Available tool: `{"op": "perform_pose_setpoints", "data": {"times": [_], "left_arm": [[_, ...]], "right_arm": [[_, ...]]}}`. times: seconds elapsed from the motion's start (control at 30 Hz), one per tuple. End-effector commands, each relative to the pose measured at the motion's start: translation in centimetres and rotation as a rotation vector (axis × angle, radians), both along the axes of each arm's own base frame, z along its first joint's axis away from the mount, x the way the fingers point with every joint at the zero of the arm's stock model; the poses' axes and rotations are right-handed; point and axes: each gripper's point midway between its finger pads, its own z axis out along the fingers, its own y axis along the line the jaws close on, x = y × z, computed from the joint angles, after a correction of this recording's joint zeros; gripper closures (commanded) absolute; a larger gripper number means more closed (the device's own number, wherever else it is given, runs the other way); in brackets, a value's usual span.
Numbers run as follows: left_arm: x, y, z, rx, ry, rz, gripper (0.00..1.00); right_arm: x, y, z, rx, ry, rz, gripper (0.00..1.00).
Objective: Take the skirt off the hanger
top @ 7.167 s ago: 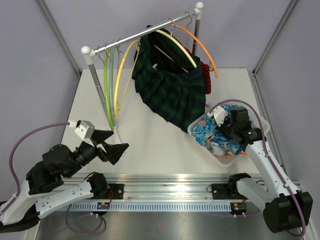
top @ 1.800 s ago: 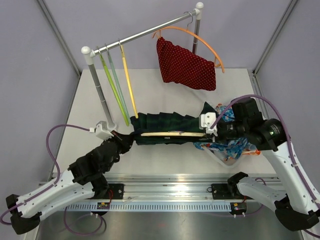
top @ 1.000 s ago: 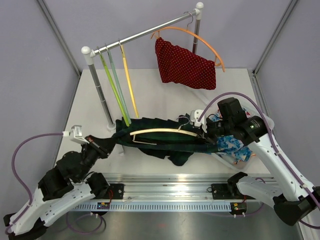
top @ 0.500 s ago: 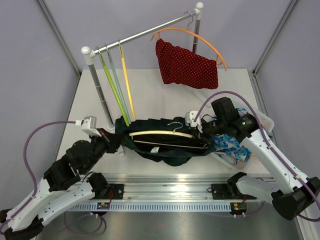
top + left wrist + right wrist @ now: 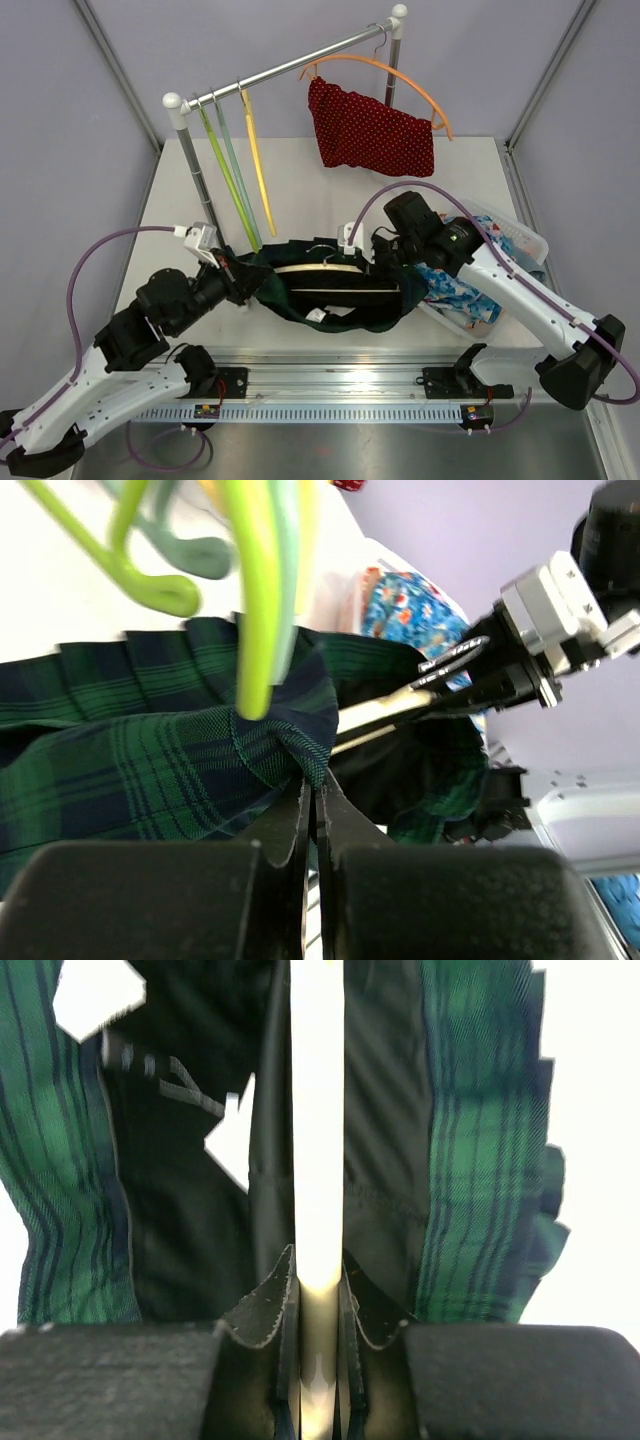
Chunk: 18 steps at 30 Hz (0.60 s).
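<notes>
High over the desk's near edge, the soft, light skirt sags around the stiff hanger. The left end effector is pinched tight on a fold of it, and the right end effector is clamped on the hanger's bar. The cloth should slide off leftward, though the rack stands just behind and the bin is to the right.
</notes>
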Motion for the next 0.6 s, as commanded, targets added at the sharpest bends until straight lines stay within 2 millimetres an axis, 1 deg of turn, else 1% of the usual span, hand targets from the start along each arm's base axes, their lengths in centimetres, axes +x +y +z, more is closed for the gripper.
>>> {"op": "perform_pose_setpoints", "data": {"times": [0.0,0.03,0.07,0.1,0.13,0.17,0.2,0.23,0.27,0.3,0.33,0.37,0.4,0.43,0.47,0.5,0.53,0.57], "left_arm": [[-1.0,-1.9,4.2,-0.11,-0.087,-0.115,1.0],[-1.1,-2.2,4.3,-0.11,-0.085,-0.132,1.0],[-1.4,-2.7,4.9,-0.115,-0.09,-0.16,1.0],[-1.4,-2.8,5.3,-0.121,-0.097,-0.168,1.0],[-1.5,-2.8,5.9,-0.131,-0.108,-0.168,1.0],[-1.6,-2.7,6.6,-0.148,-0.124,-0.168,1.0],[-1.9,-2.3,7.4,-0.167,-0.142,-0.168,1.0],[-2.4,-2.3,7.9,-0.178,-0.15,-0.194,1.0],[-2.7,-2.0,8.2,-0.187,-0.161,-0.194,1.0],[-3.2,-1.4,9.2,-0.209,-0.182,-0.196,1.0],[-3.5,-1.0,9.3,-0.209,-0.183,-0.194,1.0],[-3.8,-0.6,9.9,-0.218,-0.193,-0.193,1.0],[-4.2,0.1,10.8,-0.236,-0.213,-0.19,1.0],[-4.4,0.5,11.3,-0.242,-0.221,-0.182,1.0],[-4.5,0.8,11.6,-0.24,-0.226,-0.179,1.0],[-4.7,1.1,11.7,-0.23,-0.235,-0.179,1.0],[-4.4,1.9,12.0,-0.221,-0.238,-0.139,1.0],[-4.2,2.0,11.9,-0.208,-0.239,-0.13,1.0]], "right_arm": [[0.5,3.5,4.0,0.05,-0.083,0.059,1.0],[0.5,4.0,3.9,0.034,-0.092,0.062,1.0],[0.4,4.7,3.7,0.025,-0.094,0.07,1.0],[-0.3,5.7,3.2,0.014,-0.085,0.08,1.0],[0.5,6.0,1.8,-0.031,-0.086,0.042,1.0],[0.8,6.5,1.2,-0.033,-0.076,0.025,1.0],[1.0,6.8,0.2,-0.047,-0.04,-0.001,1.0],[1.8,6.7,-0.2,-0.064,-0.057,-0.043,1.0],[2.1,6.7,-0.6,-0.064,-0.064,-0.059,1.0],[2.4,6.6,-0.6,-0.064,-0.081,-0.07,1.0],[3.0,6.0,-1.0,-0.089,-0.11,-0.103,1.0],[3.3,5.7,-1.0,-0.1,-0.128,-0.109,1.0],[3.7,5.2,-1.2,-0.123,-0.154,-0.109,1.0],[3.5,5.2,-1.4,-0.132,-0.149,-0.093,1.0],[2.6,4.8,-1.4,-0.15,-0.121,-0.056,1.0],[1.6,4.9,-0.4,-0.116,-0.123,-0.001,1.0],[0.8,5.3,0.8,-0.061,-0.113,0.029,1.0],[0.9,5.6,2.4,0.0,-0.123,0.013,1.0]]}}
